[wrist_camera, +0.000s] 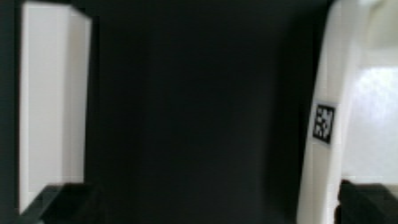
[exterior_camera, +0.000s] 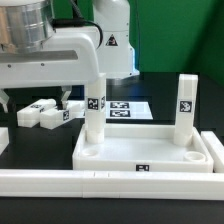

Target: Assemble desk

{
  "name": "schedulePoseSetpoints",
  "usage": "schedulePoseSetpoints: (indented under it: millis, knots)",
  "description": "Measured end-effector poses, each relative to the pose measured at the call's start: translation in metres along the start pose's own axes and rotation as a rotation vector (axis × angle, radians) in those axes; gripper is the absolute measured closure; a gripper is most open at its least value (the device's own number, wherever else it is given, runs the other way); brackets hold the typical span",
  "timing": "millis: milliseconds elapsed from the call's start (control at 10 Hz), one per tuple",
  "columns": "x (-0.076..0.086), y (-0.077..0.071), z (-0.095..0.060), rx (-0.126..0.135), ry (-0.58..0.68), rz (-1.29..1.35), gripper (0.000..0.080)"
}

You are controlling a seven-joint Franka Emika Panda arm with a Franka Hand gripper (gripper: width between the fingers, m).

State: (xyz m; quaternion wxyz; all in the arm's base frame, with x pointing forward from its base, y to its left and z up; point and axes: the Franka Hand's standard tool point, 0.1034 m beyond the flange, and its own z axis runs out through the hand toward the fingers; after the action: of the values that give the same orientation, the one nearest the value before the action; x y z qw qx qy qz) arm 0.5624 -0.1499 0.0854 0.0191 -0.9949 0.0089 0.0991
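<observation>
Tabletop (exterior_camera: 140,165) lies rim-up, tight vs. the front rail (exterior_camera: 60,182) — likely so the rail braces it while legs are twisted in. Two legs are already upright in its far corners: left leg (exterior_camera: 95,108) and right leg (exterior_camera: 187,104), as the exterior view has them. Both look straight, tags facing the camera.

Two loose legs (exterior_camera: 40,115) lie on their sides on the table, close together, off the tabletop toward the exterior view's left, near the marker board (exterior_camera: 128,108).

Gripper (exterior_camera: 37,100) hangs over bare table, nearer the camera than those loose legs, jaws spread wide and pinching nothing. That fits a reach for leg no. 3, w/ room to drop around a block before closing.

Wrist view is blurred and mostly dark. A white tagged part (wrist_camera: 331,120) runs along one edge, prob. the tabletop's side wall.

Roughly halfway, by my read: two near corners of the tabletop are bare. Next grab needs a square hold — a skewed leg won't seat in its socket.
</observation>
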Motion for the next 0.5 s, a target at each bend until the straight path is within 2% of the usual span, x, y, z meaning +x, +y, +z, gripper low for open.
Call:
schedulePoseSetpoints:
  millis: [100,200,300,400,500]
  knots:
    - [-0.001,0.0,0.002,0.008,-0.012,0.035,0.015]
    - [-0.005,0.002,0.006,0.036,-0.07,0.165,0.015]
    - [-0.01,0.012,0.008,0.069,-0.091,0.219,0.015]
    - [-0.022,0.026,0.014,0.105,-0.092,0.279,0.015]
    - [-0.036,0.036,0.021,0.118,-0.104,0.3,0.015]
